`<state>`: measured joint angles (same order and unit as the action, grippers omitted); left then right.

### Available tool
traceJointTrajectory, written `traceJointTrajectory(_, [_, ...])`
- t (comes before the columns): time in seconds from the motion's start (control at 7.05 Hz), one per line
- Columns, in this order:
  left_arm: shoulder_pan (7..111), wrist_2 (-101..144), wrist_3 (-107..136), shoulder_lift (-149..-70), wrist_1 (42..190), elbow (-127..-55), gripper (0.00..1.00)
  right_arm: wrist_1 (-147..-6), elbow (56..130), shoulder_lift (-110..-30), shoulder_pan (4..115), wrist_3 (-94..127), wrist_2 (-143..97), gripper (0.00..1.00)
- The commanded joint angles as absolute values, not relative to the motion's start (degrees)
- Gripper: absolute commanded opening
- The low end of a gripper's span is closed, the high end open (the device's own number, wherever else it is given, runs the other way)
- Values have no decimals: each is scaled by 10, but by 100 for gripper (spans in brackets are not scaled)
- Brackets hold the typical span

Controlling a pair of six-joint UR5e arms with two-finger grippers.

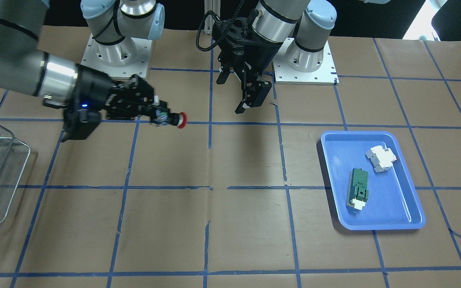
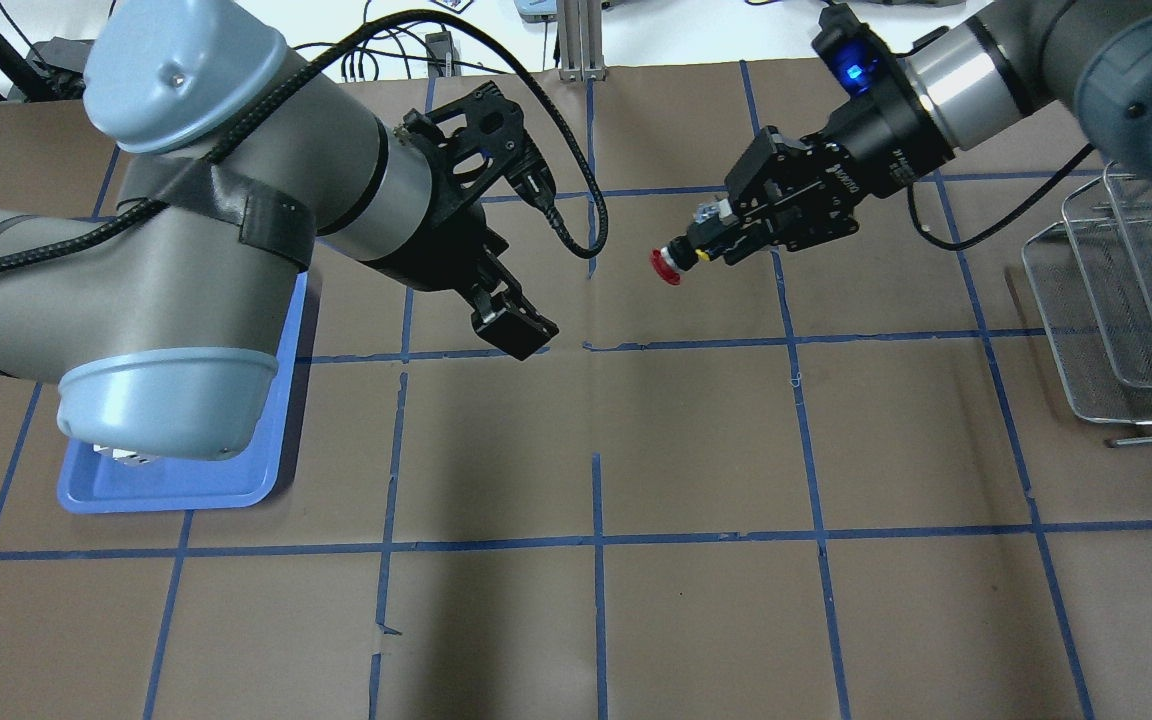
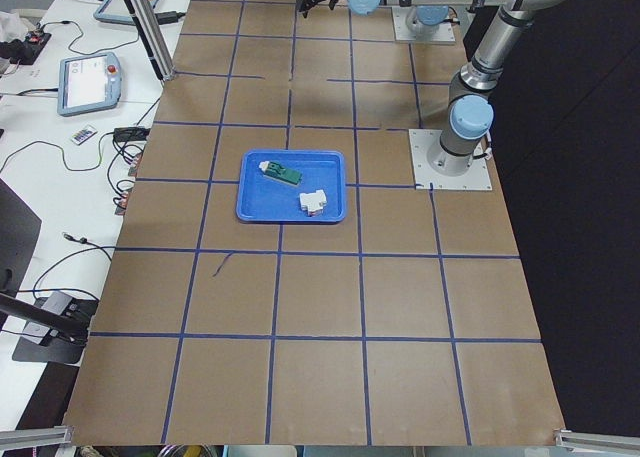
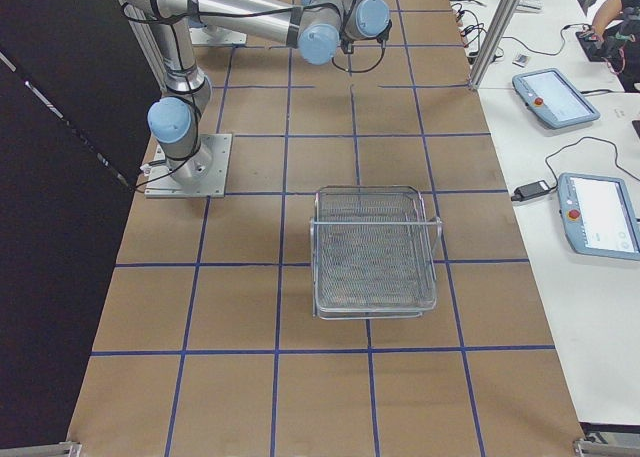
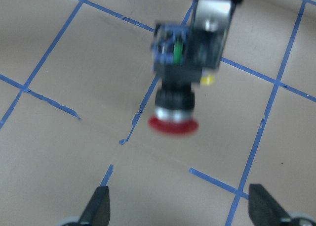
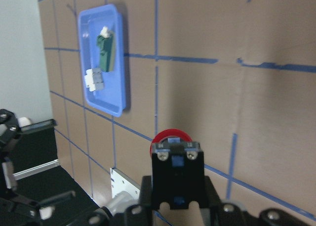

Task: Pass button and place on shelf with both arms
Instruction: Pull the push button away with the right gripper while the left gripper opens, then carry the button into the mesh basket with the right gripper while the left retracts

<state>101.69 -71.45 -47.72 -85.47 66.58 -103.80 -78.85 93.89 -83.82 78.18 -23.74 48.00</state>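
Now: button in the right tool, shelf to come

I see the right tool (image 2: 711,240) pinching the button (image 2: 671,262) by its black boxy body. It hangs above the surface (image 2: 696,600), touching nothing else, with the red cap pointing out toward the left tool (image 5: 177,213). I read that hold as deliberate: gripping the body leaves the cap and stem free, and I can see the coloured terminals from the left wrist camera.

The left tool is spread wide with nothing in it, facing the cap but well apart from it. The shelf (image 2: 1116,300) stands at the right arm's end of the surface, and the blue tray (image 1: 374,226) at the left arm's end. That layout explains why two arms share the job, and I judge the pass made and the placing not yet begun.

A green block (image 1: 358,186) and a white block (image 1: 380,158) lie in the tray. Each tool body carries white lettering, too small for me to read with confidence. I find no other legible writing.
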Motion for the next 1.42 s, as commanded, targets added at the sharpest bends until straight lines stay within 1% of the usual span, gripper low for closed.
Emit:
traceJointTrajectory(0.0, [971, -716, -476, -824, 740, -1035, 100, -856, 928, -839, 674, -252, 657, 20])
traceJointTrajectory(0.14, [957, -717, -459, -817, 766, -1034, 100, -872, 903, -838, 647, -257, 751, 20])
traceJointTrajectory(0.28, [941, -737, -407, -817, 768, -1032, 100, -920, 866, -825, 636, -276, 869, 20])
traceJointTrajectory(0.43, [938, -770, -359, -817, 768, -1030, 100, -929, 843, -806, 631, -283, 923, 18])
traceJointTrajectory(0.57, [934, -779, -298, -823, 769, -1030, 100, -1004, 841, -802, 622, -286, 991, 5])
traceJointTrajectory(0.71, [933, -812, -259, -824, 785, -1027, 100, -1083, 852, -797, 614, -283, 992, 3])
traceJointTrajectory(0.85, [933, -860, -254, -825, 795, -1019, 100, -1089, 859, -795, 612, -274, 962, 0])
traceJointTrajectory(0.99, [923, -859, -218, -831, 820, -995, 100, -1100, 867, -793, 600, -280, 957, 0])
traceJointTrajectory(1.28, [896, -863, -154, -859, 886, -932, 100, -1103, 918, -808, 521, -311, 900, 0])
